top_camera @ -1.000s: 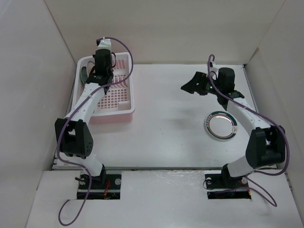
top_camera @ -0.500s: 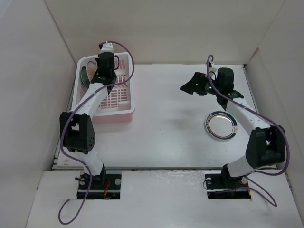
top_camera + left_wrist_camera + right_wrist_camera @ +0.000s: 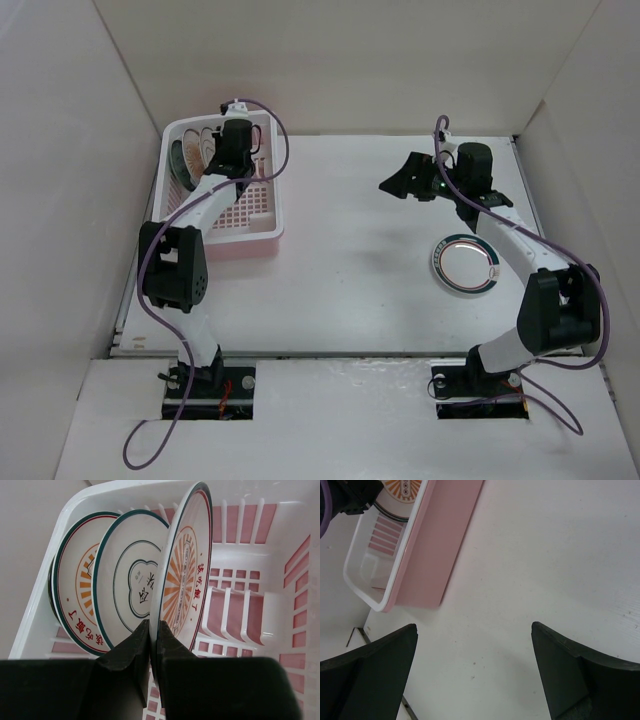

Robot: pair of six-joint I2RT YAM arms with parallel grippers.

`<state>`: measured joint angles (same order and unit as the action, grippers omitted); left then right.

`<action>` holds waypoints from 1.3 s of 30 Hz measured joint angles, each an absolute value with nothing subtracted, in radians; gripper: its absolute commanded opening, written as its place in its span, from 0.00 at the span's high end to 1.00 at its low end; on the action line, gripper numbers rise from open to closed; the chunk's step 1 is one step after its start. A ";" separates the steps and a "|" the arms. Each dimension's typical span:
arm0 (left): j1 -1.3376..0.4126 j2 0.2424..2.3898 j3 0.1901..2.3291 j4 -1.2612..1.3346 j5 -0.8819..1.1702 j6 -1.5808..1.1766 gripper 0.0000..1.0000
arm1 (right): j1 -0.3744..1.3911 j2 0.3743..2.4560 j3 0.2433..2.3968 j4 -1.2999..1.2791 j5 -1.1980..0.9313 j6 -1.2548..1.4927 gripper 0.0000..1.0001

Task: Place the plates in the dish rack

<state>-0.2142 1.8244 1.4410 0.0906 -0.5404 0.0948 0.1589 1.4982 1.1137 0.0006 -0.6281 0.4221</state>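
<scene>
The sunburst plate (image 3: 182,575) stands on edge inside the rack (image 3: 30,615). Its lower rim is nipped between the closed fingers of the left pincer (image 3: 153,632). We judge it is held this way so it can settle upright among the tines beside its neighbours.

At its nine o'clock in the wrist view a white plate (image 3: 130,580) with a thin ring leans close, then a second sunburst plate (image 3: 75,597). A dark sliver at the far left may be a fourth, though we cannot be sure. They are packed face to face at one end, which leaves most of the pink floor free.

Seen from above, the rack sits toward ten o'clock on the table (image 3: 350,250). One dark-rimmed plate (image 3: 465,263) lies flat toward four o'clock, well apart from the rack and near the right arm. The right pincer (image 3: 474,630) hovers above the table with its fingers spread wide, holding nothing. We take it to be waiting, since that flat plate looks like its job next.
</scene>
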 measured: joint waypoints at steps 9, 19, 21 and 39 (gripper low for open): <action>-0.218 1.849 1.439 0.091 -0.542 0.087 1.00 | 0.159 1.498 1.114 0.001 -0.629 0.422 0.00; -0.221 1.857 1.432 0.077 -0.544 0.043 1.00 | 0.159 1.498 1.114 0.001 -0.632 0.422 0.00; -0.221 1.857 1.432 0.071 -0.546 0.032 1.00 | 0.160 1.498 1.114 0.001 -0.635 0.422 0.00; -0.223 1.857 1.432 -0.009 -0.542 -0.023 0.51 | 0.167 1.498 1.114 0.001 -0.640 0.422 0.00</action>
<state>-0.2234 1.8568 1.4322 -0.0093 -0.5415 -0.0231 0.1673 1.4982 1.1137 0.0006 -0.6403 0.4217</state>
